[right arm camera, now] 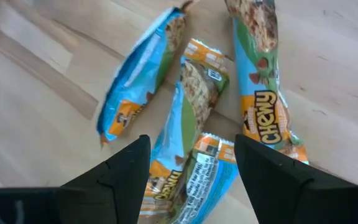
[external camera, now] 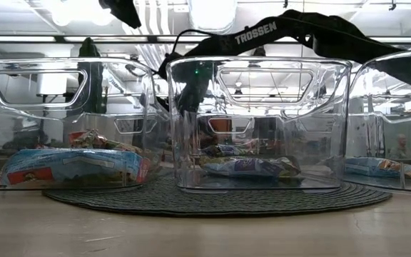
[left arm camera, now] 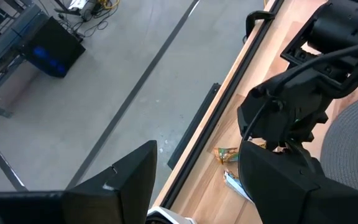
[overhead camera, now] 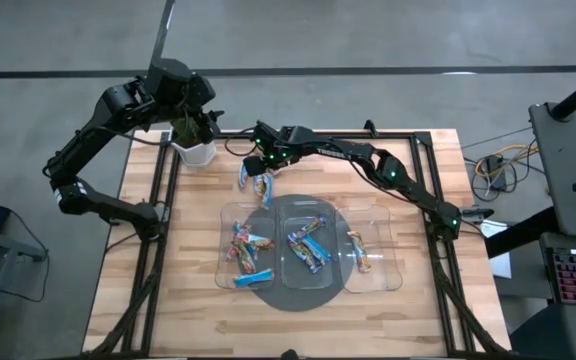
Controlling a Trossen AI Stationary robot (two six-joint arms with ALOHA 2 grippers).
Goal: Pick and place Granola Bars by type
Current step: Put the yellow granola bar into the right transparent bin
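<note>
I work over a wooden table carrying a round dark mat and 3 clear trays side by side, the middle one sitting on the mat. Each tray already holds granola bars, a few in the left and middle trays, fewer in the right one.

My left arm waits at the far left corner, its gripper parked above a white cup with fingers spread and nothing between them.

My right gripper reaches across to the far side of the trays, hanging just above a small loose pile of bars on bare wood. My fingers stand apart and empty.

In the right wrist view the pile is 4 or so bars: a light blue one, a green-and-orange one directly ahead between my fingertips, and a "CHEWY" bar off to one side. Their long axes run roughly away from me, about square to my closing line, so I judge a straight descent would straddle the centre bar across its narrow width. The neighbours touch it, so I risk pinching 2 at once.
</note>
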